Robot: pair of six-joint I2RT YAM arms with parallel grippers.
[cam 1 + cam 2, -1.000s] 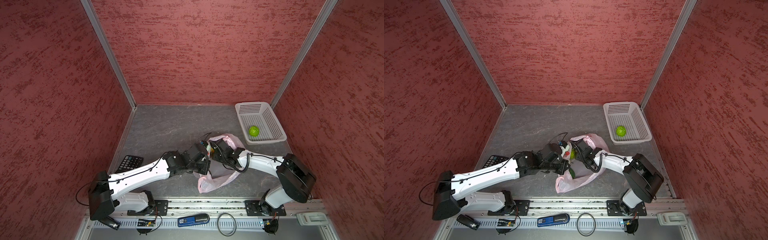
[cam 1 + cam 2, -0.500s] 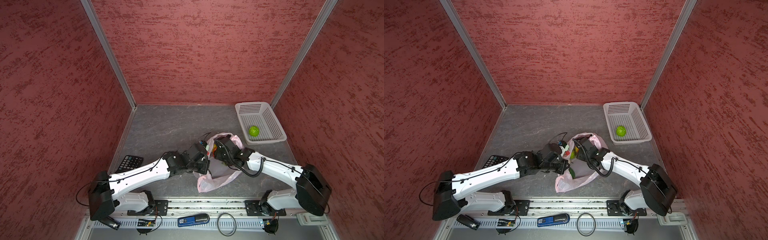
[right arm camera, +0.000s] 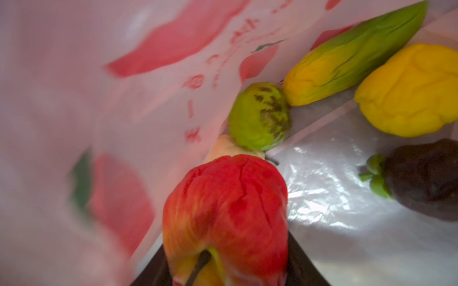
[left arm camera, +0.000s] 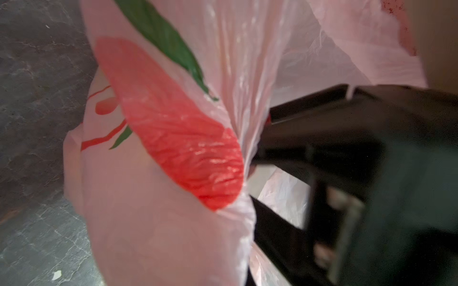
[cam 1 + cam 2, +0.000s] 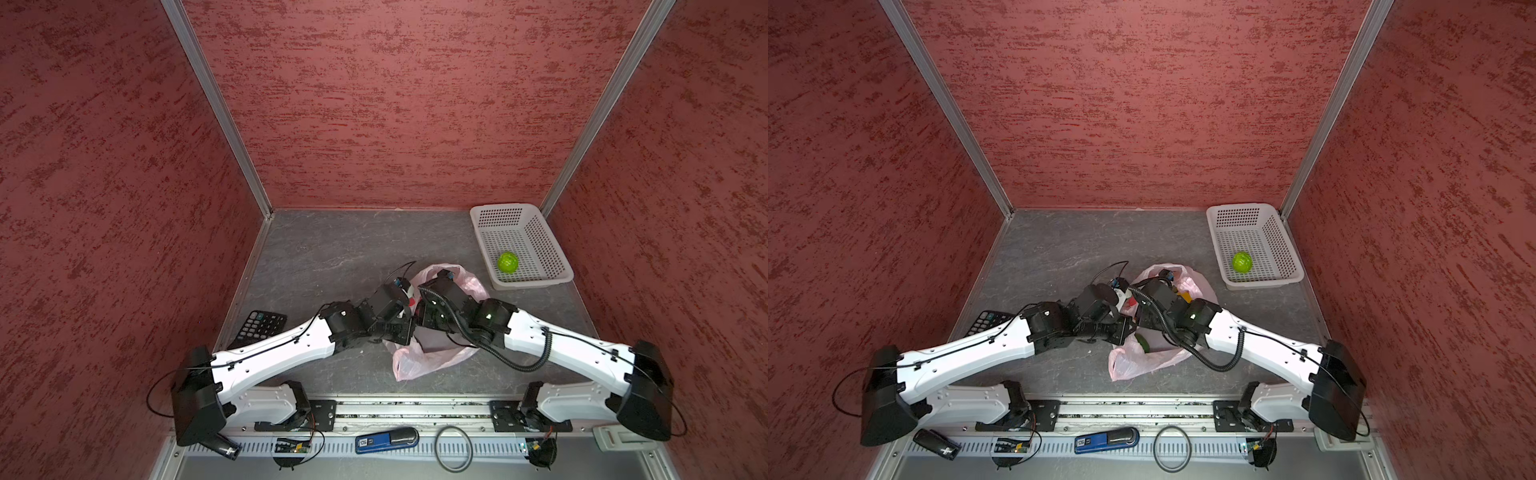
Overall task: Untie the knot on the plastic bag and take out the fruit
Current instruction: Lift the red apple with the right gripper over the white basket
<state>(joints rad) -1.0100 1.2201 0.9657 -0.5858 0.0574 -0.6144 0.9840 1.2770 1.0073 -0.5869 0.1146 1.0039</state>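
We find the bag (image 5: 432,360) on the table (image 5: 332,249), front middle, between the 2 arms; it shows in both top views (image 5: 1142,361). Thin pink film, red and green print. Its mouth faces up and stands open.

We note the left gripper (image 4: 250,178) at the bag's left edge. Its jaws are closed tight, with a bunched fold of film pinched between them.

We note the right gripper (image 3: 228,272) reached inside the bag. Its jaws stand apart by the width of the apple (image 3: 225,210) and clamp it on both sides. The apple is red, yellow at the stem, and its skin is creased.

In the right wrist view we count 5 more fruit in the bag:
- The cream fruit (image 3: 228,147) sits just behind the apple, mostly hidden.
- The streaked green fruit (image 3: 260,116) touches the cream one.
- The long yellow-green fruit (image 3: 347,57) touches the streaked one.
- The yellow fruit (image 3: 409,91) lies near the long one.
- The dark fruit (image 3: 426,178), with a green calyx, lies apart on the bag floor.

We see 1 bumpy green fruit (image 5: 508,262) in the basket (image 5: 540,237) at the far right corner, well apart from the bag. A calculator (image 5: 262,328) lies at the table's left edge, beside the left arm.
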